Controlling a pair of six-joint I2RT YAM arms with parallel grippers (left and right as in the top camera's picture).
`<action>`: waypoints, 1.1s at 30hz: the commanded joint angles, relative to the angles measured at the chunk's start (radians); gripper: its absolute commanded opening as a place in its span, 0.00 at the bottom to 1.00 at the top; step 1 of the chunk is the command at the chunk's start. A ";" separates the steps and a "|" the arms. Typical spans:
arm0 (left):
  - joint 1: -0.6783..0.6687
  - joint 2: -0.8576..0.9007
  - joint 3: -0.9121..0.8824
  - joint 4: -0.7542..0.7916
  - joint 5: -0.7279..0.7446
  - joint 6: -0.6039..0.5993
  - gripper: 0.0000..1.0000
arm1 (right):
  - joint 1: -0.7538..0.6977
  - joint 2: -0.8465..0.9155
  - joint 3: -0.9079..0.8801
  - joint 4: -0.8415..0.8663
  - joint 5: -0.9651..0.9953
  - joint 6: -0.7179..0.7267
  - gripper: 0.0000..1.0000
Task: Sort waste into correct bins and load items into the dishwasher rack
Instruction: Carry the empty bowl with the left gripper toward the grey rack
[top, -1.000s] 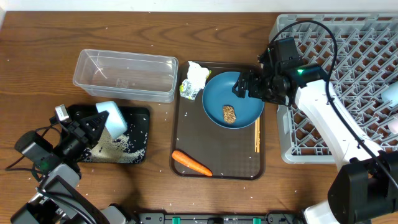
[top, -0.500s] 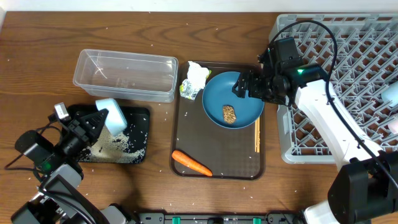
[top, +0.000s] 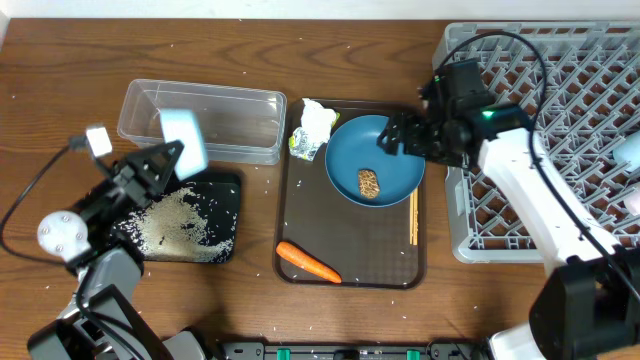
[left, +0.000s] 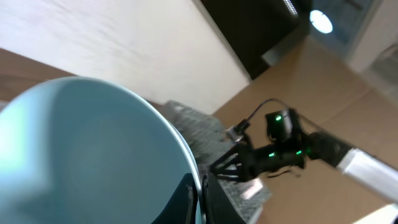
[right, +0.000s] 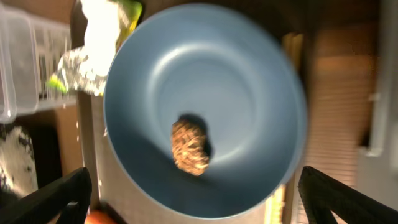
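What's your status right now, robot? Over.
Left claw shut on small white blue-lined cup, held up by clear plastic tub. Right claw open over round dark-blue plate. Brown food lump sits on plate.

No writing, label, brand, number or sign is legible anywhere; the crumpled white-yellow-green wrapper (top: 315, 130) shows only colour patches, unreadable.

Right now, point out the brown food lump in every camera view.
Overhead: the brown food lump lies at centre frame, on the lower part of the blue plate.
Left wrist: not in it.
Right wrist: just below mid-frame, on that plate.
Shared landmark: the blue plate, in the overhead and right wrist views only.
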 joint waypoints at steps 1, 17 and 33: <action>-0.090 0.004 0.029 -0.036 -0.107 -0.079 0.06 | -0.082 -0.105 0.004 0.003 0.026 0.013 0.99; -0.732 0.089 0.277 -0.401 -0.624 0.105 0.06 | -0.426 -0.420 0.004 -0.033 0.025 0.036 0.99; -1.088 0.636 0.927 -0.484 -0.665 -0.006 0.06 | -0.483 -0.417 0.004 -0.094 0.085 0.109 0.99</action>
